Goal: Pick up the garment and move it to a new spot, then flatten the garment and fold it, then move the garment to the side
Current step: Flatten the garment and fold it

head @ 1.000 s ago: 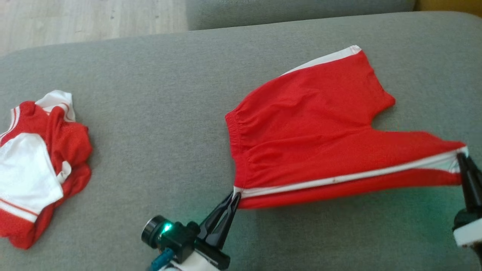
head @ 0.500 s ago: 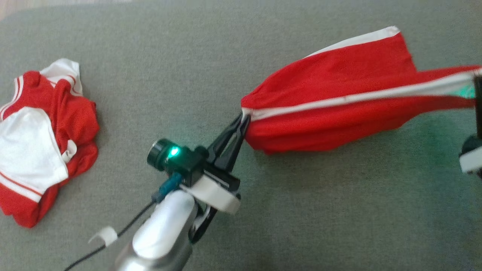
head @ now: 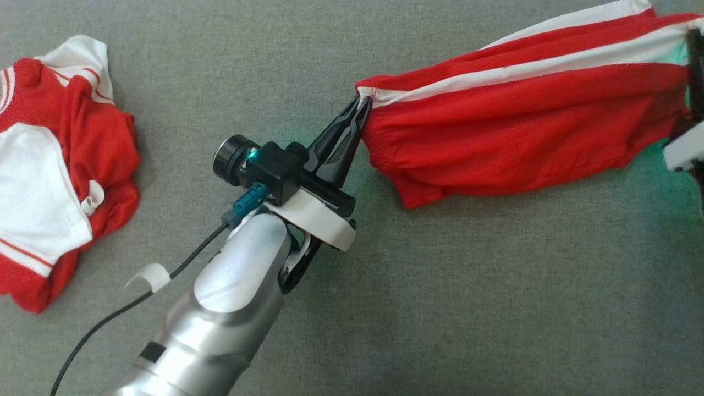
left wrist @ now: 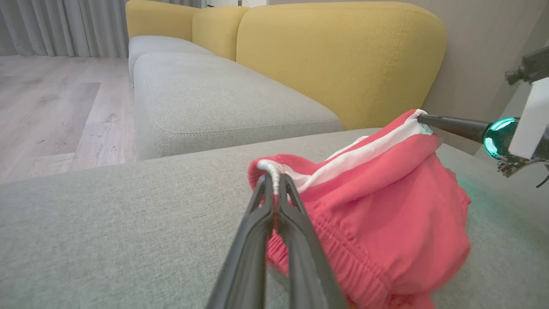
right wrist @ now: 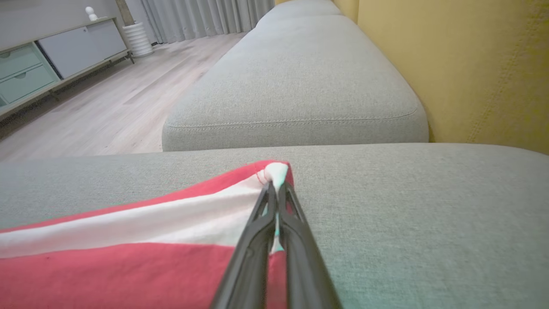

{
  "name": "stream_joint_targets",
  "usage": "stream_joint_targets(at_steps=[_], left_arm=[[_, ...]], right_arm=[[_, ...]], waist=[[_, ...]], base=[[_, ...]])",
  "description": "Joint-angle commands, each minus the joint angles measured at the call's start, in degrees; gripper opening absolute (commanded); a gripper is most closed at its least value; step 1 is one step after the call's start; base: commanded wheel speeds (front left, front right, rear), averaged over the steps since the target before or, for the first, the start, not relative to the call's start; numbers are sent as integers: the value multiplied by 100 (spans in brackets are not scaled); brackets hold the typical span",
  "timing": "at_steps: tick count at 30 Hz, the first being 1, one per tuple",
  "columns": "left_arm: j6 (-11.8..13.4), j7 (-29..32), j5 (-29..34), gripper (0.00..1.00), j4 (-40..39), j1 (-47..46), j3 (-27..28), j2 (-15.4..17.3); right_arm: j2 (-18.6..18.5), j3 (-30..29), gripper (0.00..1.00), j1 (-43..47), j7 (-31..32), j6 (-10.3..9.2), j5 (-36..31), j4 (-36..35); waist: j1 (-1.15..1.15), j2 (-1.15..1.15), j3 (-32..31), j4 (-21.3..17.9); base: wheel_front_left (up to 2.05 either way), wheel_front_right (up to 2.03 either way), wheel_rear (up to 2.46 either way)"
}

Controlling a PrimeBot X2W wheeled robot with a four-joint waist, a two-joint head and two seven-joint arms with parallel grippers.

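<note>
The garment is a pair of red shorts [head: 511, 126] with white side stripes, stretched between both grippers above the grey cushion [head: 440, 286]. My left gripper [head: 363, 102] is shut on the waistband corner, which shows pinched between the fingers in the left wrist view [left wrist: 274, 176]. My right gripper [head: 694, 36] is shut on the white-striped leg hem at the head view's right edge; the right wrist view shows that hem [right wrist: 276, 171] clamped at its fingertips [right wrist: 274, 186]. The shorts [left wrist: 377, 223] hang doubled over, sagging below the taut stripe.
A second red and white garment [head: 49, 165] lies crumpled on the cushion at the left. Yellow backrests [left wrist: 339, 56] stand behind the grey seat cushions [right wrist: 296, 81]. Wooden floor [left wrist: 47, 107] lies beyond the cushion edge, with a low cabinet [right wrist: 47, 56] further off.
Both grippers have carried their held edge of the shorts away from me, folding the near half over the far half. The head camera has tilted down, shifting the whole picture.
</note>
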Motion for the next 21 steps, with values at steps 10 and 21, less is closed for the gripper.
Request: stream_joint_targets(at_steps=[10,21], left_arm=[[228,-35,-293,100,-3,67,25,29],[1397,-35,686,100,-1437,1598,738,28]], right_arm=[[-73,529,100,-43,-702,37,384,637],[116,354,100,1098,-803,37,869,644]], waist=[[-2,0,-303,-70],[-2,0,-960,239]], base=[[0,0,0],[0,0,0]])
